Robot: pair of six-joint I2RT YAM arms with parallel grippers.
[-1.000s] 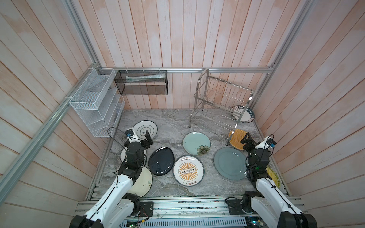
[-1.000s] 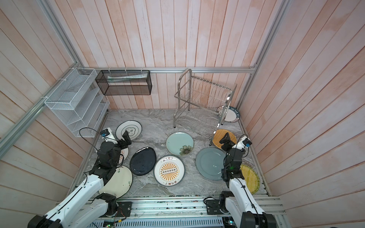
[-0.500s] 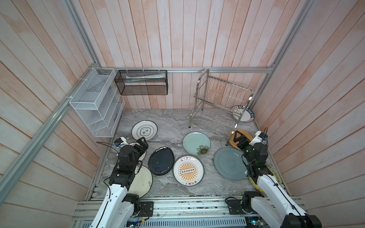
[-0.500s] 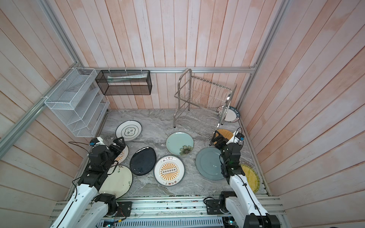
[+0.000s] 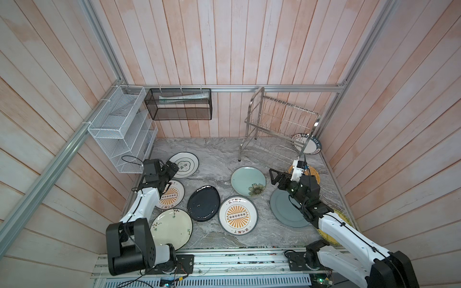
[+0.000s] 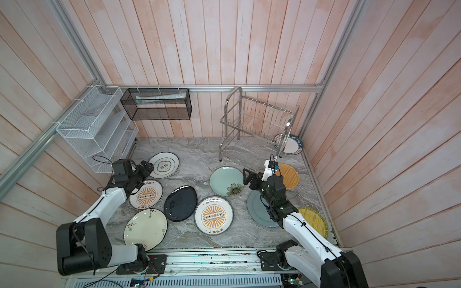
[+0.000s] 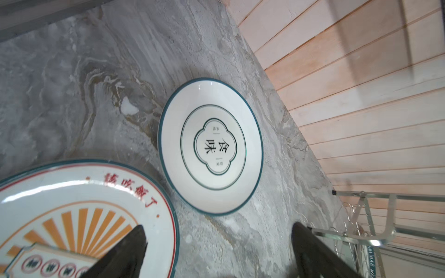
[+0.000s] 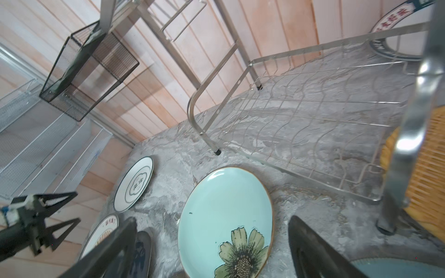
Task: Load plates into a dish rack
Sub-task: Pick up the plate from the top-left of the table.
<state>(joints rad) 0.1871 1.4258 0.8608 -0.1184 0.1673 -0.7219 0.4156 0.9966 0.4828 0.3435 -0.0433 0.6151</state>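
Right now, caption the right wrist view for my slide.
Open right gripper aimed at the green flower plate, with the dish rack just beyond.

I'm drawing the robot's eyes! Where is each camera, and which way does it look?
Top views: high up front, looking down on table, plates, dish rack; left arm and right arm show.
Left wrist: on left arm, facing the white ringed plate; open left gripper shows.
Right wrist: on right arm, facing the flower plate and dish rack; open right gripper shows.
Shared: both wrist views see the white ringed plate.
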